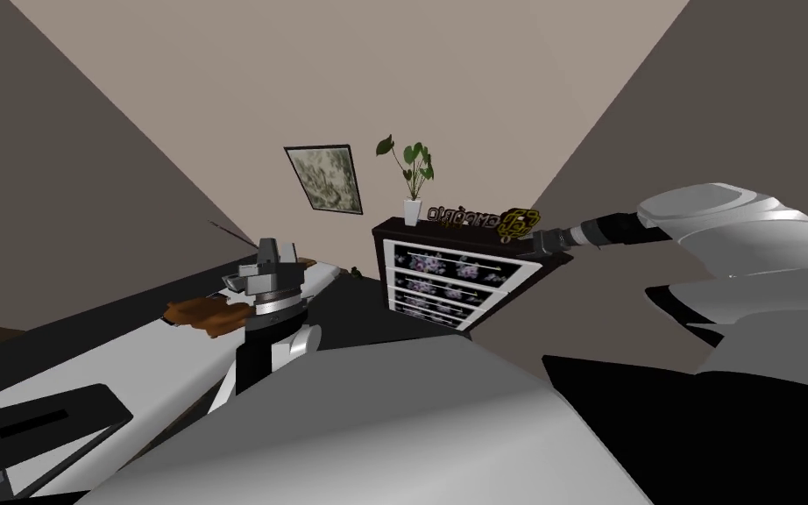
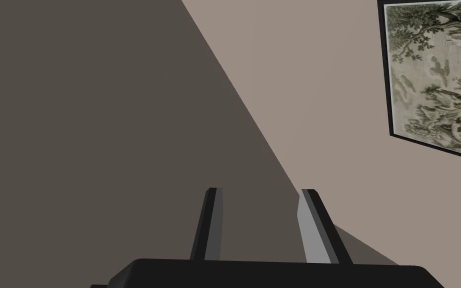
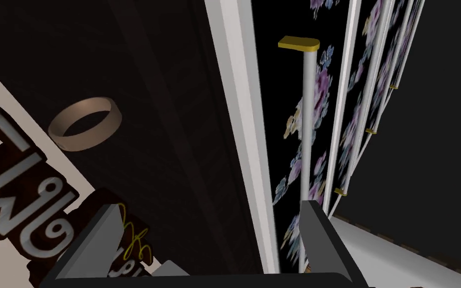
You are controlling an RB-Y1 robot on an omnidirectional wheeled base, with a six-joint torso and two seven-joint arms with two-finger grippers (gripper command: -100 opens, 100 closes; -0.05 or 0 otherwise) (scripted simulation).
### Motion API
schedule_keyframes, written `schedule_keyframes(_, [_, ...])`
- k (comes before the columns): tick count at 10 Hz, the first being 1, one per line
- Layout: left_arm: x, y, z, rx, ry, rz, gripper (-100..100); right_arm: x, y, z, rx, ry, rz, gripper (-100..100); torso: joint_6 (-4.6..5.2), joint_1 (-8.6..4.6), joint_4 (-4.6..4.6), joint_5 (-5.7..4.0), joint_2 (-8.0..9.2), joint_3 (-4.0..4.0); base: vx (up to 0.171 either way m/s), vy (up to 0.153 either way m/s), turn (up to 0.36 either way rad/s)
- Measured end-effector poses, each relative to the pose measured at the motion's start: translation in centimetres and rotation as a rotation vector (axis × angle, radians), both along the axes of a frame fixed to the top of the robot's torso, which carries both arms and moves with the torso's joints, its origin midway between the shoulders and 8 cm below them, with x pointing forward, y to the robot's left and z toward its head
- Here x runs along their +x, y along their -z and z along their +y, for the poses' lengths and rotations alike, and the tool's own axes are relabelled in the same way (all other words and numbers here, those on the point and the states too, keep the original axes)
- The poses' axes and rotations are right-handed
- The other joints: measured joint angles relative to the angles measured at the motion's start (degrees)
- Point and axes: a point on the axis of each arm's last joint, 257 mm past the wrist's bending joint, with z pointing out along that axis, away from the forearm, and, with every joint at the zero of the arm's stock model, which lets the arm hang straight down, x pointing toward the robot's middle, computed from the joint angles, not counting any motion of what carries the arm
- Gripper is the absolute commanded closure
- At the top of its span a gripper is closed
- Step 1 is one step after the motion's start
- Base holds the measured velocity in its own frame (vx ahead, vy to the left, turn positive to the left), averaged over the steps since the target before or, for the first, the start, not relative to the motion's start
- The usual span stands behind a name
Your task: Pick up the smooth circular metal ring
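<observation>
- Left claw (image 1: 268, 247) left of centre in the head frame, raised and pointing up, well apart from the dresser; in the left wrist frame, fingers parted with an empty gap between them.
- Right claw (image 3: 209, 245) along the bottom of the right wrist frame, open, fingers spread wide with nothing held, over the dark top of the dresser (image 3: 174, 100) near its front edge.
- In the right half of that frame, past a white edge strip, a floral drawer front (image 3: 319, 100) with a silver bar handle (image 3: 304, 125) capped in yellow.
- Just by the finger at lower left, a dark lettered ornament (image 3: 9, 165) with white letters, running up the left edge of the frame.
- Beyond that finger, at left centre, the ring (image 3: 85, 123): a smooth tan band lying flat on the dresser top, apart from the claw, off to the side of the gap between the fingers, near the ornament.
- Farthest, at upper centre of the head frame, a potted plant (image 1: 413, 180) in a white pot on the dresser's far corner.
</observation>
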Motion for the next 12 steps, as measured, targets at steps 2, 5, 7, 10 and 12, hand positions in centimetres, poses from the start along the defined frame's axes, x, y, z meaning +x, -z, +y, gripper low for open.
schedule_keyframes(2, [0.0, 0.0, 0.0, 0.0, 0.0, 0.0, 0, -1.6, -1.4, -2.1, -0.03, 0.046, -0.005, -100, 0.03, -0.09, -0.04, -0.03, -0.11, -0.07, 0.067, -0.027, 0.019])
schedule_keyframes(5, [0.0, 0.0, 0.0, 0.0, 0.0, 0.0, 0, -3.2, -2.7, -4.0, -0.059, 0.1, -0.002, -100, 0.0, -0.12, -0.03, -0.05, -0.09, -0.06, 0.083, -0.034, 0.117])
schedule_keyframes(7, [0.0, 0.0, 0.0, 0.0, 0.0, 0.0, 0, -4.1, -2.4, -5.3, -0.072, 0.135, 0.013, -100, -0.03, -0.15, -0.05, -0.05, -0.16, -0.1, 0.125, -0.049, 0.146])
schedule_keyframes(10, [0.0, 0.0, 0.0, 0.0, 0.0, 0.0, 0, -4.8, -2.2, -5.8, -0.08, 0.147, 0.027, -100, 0.04, 0.0, 0.03, -0.03, 0.17, 0.08, 0.012, -0.02, -0.017])
schedule_keyframes(12, [0.0, 0.0, 0.0, 0.0, 0.0, 0.0, 0, -4.0, -2.9, -5.4, -0.08, 0.155, 0.017, -100, 0.07, -0.12, 0.1, -0.04, 0.38, 0.22, -0.02, -0.039, -0.004])
